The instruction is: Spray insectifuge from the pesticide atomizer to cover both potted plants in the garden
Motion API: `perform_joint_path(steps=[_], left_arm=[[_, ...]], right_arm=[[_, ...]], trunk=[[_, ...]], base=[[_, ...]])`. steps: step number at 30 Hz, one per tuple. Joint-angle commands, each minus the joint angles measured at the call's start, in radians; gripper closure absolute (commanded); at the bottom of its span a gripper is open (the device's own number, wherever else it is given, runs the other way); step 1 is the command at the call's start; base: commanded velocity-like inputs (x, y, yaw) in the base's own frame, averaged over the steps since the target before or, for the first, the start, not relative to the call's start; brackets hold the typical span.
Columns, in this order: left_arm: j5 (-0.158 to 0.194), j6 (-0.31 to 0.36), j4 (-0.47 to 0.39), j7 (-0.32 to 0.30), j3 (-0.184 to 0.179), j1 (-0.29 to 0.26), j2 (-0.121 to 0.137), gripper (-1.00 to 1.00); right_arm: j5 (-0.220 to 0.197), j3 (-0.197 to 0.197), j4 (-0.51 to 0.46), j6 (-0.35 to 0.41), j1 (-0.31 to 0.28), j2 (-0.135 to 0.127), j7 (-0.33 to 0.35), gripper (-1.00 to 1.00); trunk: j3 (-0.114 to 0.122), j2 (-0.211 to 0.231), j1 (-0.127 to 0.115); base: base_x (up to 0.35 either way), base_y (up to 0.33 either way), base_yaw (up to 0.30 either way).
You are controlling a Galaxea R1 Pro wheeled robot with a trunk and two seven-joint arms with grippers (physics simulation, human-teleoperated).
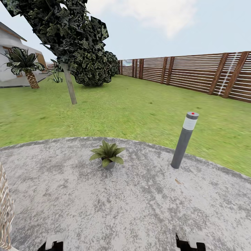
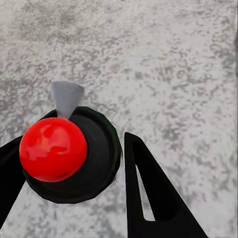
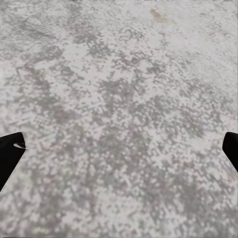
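Observation:
In the left wrist view the pesticide atomizer (image 2: 74,153) is seen from above: a dark round top with a red ball and a grey cone nozzle. My left gripper (image 2: 74,171) is shut on it, one black finger (image 2: 153,193) on each side. One potted plant (image 1: 108,155), a light-green rosette in a small grey pot, stands on the round grey paving (image 1: 125,202) ahead of me, slightly left of centre. My right gripper (image 3: 120,151) hangs open over bare paving, with nothing between its fingertips (image 3: 10,153). The second potted plant is out of view.
A tall grey post lamp (image 1: 184,139) with a red dot stands at the paving's right edge. Lawn (image 1: 139,108) stretches beyond to a brown slatted fence (image 1: 195,75). A tree (image 1: 69,83), a dark bush and a palm stand at the back left. A woven object (image 1: 5,209) sits at my left.

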Motion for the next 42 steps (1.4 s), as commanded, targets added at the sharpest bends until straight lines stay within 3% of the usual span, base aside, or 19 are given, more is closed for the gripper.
perform_joint_path(steps=[1,5,12,13,17,18,20,22,25,33,36,40,41,42], left_arm=[[-0.016,0.002,-0.004,0.000,-0.003,-0.006,0.002,1.00],[-0.039,0.024,-0.027,-0.022,-0.026,-0.029,0.021,1.00],[-0.080,0.063,-0.057,-0.061,-0.071,-0.069,0.021,1.00],[-0.536,0.131,-0.057,-0.470,-0.080,-0.185,0.021,1.00],[-0.742,0.135,-0.058,-0.627,-0.079,-0.204,0.010,1.00],[-0.769,0.136,-0.057,-0.652,-0.079,-0.210,0.008,1.00],[-0.830,0.158,-0.058,-0.766,-0.079,-0.226,0.005,1.00],[-0.853,0.176,-0.058,-0.844,-0.079,-0.249,0.005,1.00],[-0.863,0.183,-0.059,-0.883,-0.079,-0.271,0.003,1.00],[-0.864,0.179,-0.058,-0.893,-0.079,-0.284,-0.017,1.00],[-0.864,0.175,-0.057,-0.892,-0.077,-0.284,-0.018,1.00],[-0.863,0.172,-0.057,-0.892,-0.076,-0.284,-0.029,1.00],[-0.863,0.172,-0.057,-0.892,-0.076,-0.284,-0.030,1.00],[-0.863,0.171,-0.057,-0.892,-0.076,-0.284,-0.030,1.00]], right_arm=[[0.011,0.001,0.001,-0.003,-0.001,0.001,-0.005,-1.00],[0.011,0.026,-0.019,-0.003,-0.013,0.024,-0.003,-1.00],[0.008,0.069,-0.058,0.000,-0.020,0.063,0.029,-1.00],[0.008,0.509,-0.224,0.000,-0.020,0.135,0.124,-1.00],[0.008,0.591,-0.318,0.009,-0.021,0.179,0.305,-1.00],[0.008,0.601,-0.336,0.016,-0.022,0.186,0.329,-1.00],[0.008,0.643,-0.386,0.057,-0.023,0.202,0.395,-1.00],[0.008,0.699,-0.422,0.097,-0.023,0.207,0.464,-1.00],[0.007,0.776,-0.473,0.134,-0.023,0.209,0.559,-1.00],[0.003,0.813,-0.597,0.143,-0.024,0.211,0.771,-1.00],[0.000,0.869,-0.679,0.172,-0.024,0.211,0.862,-1.00],[-0.001,0.893,-0.709,0.218,-0.024,0.211,0.887,-1.00],[-0.001,0.894,-0.711,0.220,-0.024,0.211,0.888,1.00],[-0.001,0.895,-0.712,0.222,-0.024,0.211,0.889,1.00]], trunk=[[-0.001,0.000,0.000],[-0.001,0.000,0.000],[-0.001,0.000,0.000],[-0.001,0.000,0.000],[-0.001,0.000,0.000],[-0.001,0.000,0.000],[-0.001,0.000,0.000],[-0.001,0.000,0.000],[-0.001,0.000,0.000],[-0.001,0.000,0.000],[-0.001,0.000,0.000],[-0.001,0.000,0.000],[-0.001,0.000,0.000],[-0.001,0.000,0.000]], base=[[0.000,0.000,0.000],[0.000,0.000,0.000],[0.000,0.000,0.000],[0.000,0.000,0.000],[0.000,0.000,0.000],[0.000,0.000,0.000],[0.000,0.000,0.000],[0.000,0.000,0.000],[0.000,0.000,0.000],[0.000,0.000,0.000],[0.000,0.000,0.000],[0.000,0.000,0.000],[0.000,0.000,0.000],[0.000,0.000,0.000]])
